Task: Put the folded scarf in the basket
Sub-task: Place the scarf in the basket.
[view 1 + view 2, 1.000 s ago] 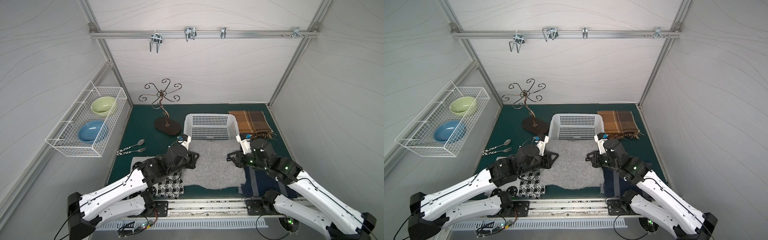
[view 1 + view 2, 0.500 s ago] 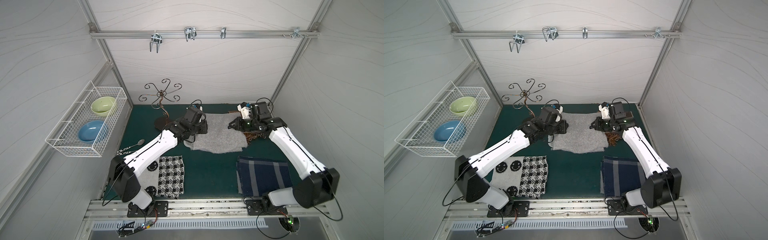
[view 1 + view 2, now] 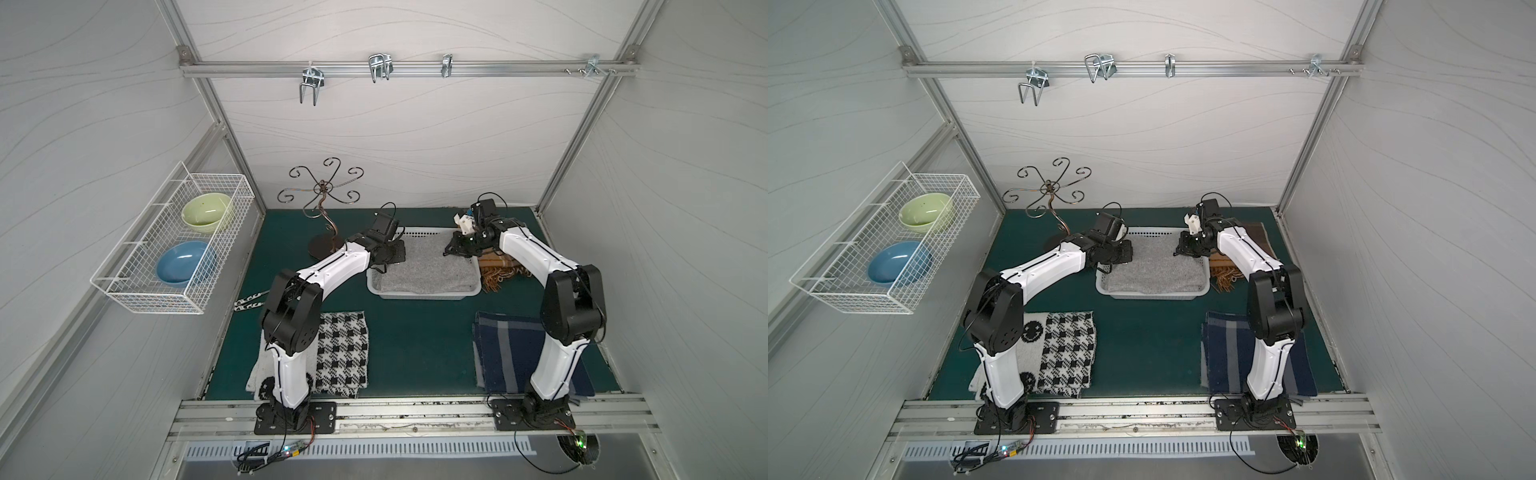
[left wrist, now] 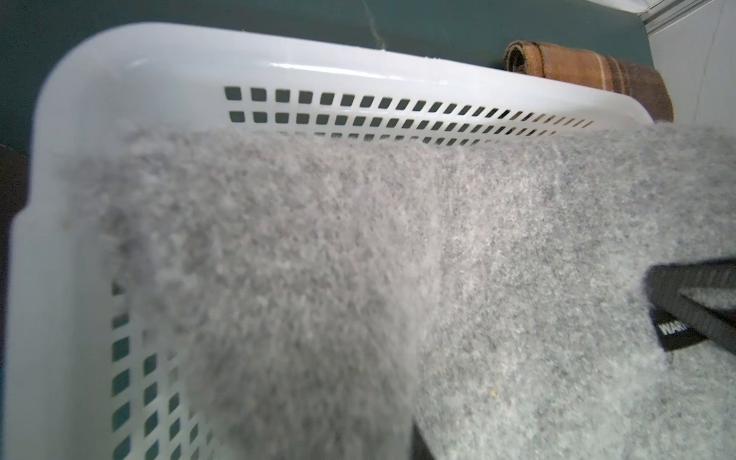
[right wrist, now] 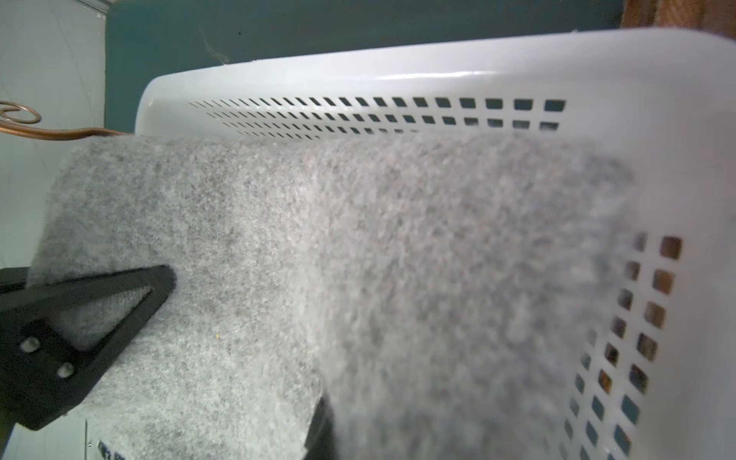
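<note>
Judging from both top views, the green surface (image 3: 415, 345) posed no threat. The trouble lay with the basket (image 3: 415, 296), a light plastic thing standing free toward the far end, with nothing to steady it if an arm dragged or pressed on it. The scarf (image 3: 428, 266), grey and fuzzy, lay inside the basket and covered nearly all of its floor, so the placing looked almost done. Its far edge, though, seemed lifted near the far rim rather than lying flat. The left arm (image 3: 332, 266) reached in past the stand (image 3: 322, 251), and the right arm (image 3: 536, 257) reached over the plaid cloth (image 3: 503, 270) lying just beside the basket. A careless retreat could therefore have knocked the stand or snagged that cloth's fringe. The left jaws and the right jaws were each closed on a side of the scarf. If one pair let go before the other, the fold would likely have slumped askew or spilled over the rim. If the arms drew back without fully letting go, the fuzzy cloth could have clung and been hauled out again, perhaps tipping the basket with it. Pushing lower to seat the edge risked a fingertip catching in the wall's small holes. The label (image 4: 673, 330) beside the right jaws, seen in the left wrist view, was one more small thing to catch.
</note>
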Robot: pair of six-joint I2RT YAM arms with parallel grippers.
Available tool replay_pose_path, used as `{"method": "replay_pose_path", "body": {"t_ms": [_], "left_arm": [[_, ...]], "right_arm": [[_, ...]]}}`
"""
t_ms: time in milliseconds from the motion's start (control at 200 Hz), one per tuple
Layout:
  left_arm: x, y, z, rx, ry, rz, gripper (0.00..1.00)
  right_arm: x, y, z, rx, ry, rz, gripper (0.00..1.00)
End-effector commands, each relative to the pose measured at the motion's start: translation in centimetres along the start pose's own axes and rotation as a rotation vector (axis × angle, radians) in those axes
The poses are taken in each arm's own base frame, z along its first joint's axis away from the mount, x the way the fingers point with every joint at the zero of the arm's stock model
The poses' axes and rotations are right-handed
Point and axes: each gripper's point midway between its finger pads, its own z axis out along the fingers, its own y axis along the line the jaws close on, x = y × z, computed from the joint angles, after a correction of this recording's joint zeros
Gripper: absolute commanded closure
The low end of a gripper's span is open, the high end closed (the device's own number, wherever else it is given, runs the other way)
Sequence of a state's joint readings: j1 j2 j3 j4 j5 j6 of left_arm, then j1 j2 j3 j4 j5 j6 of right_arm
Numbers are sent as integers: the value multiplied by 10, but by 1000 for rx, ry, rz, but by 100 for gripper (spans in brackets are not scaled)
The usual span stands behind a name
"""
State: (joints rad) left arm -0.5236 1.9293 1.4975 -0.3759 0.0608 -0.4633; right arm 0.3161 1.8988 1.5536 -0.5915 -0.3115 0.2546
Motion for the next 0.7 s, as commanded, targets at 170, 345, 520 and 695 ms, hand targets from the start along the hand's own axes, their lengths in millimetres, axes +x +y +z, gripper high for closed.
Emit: {"method": "replay_pose_path", "body": {"t_ms": [170,345,520,695], "left_arm": [[-12,0,15,9,-75,4,100],[-20,-1,22,4,-83,19,100],[-29,2,25,-26,-80,37,100],[-11,15,41,-75,-19,44,93]], "right_arm": [[1,-16,24,147,25,-111,100],[-1,-21,34,170,-3,-102,100],[-5,-25,36,191,-11,-95,100],[9,-29,49,204,31,-97,100]]}}
